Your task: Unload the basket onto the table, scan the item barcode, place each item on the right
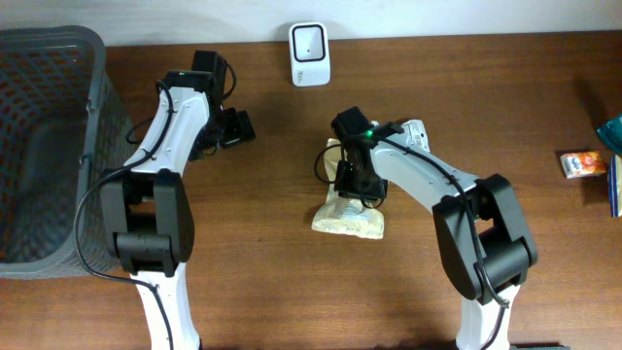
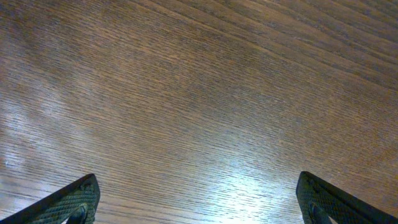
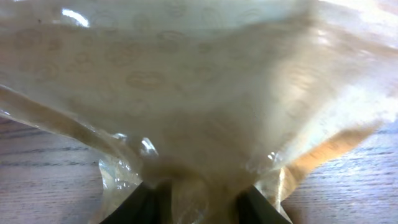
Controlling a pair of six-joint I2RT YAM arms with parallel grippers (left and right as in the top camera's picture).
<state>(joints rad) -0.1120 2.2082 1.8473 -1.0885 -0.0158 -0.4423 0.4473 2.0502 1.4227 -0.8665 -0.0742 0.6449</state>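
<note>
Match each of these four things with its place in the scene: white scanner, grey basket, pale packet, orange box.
Things:
1. white scanner
2. grey basket
3. pale packet
4. orange box

Places:
A. near the right edge of the table
B. pinched in the right end effector
C. at the left end
D. far edge, middle

Pairs: 1-D, 2-C, 3-B, 4-A

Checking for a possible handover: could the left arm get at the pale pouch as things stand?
Probably yes. Only bare table lies between the open left gripper and the pale pouch. The right gripper pinches its middle, so the near end looks the freer approach.
</note>
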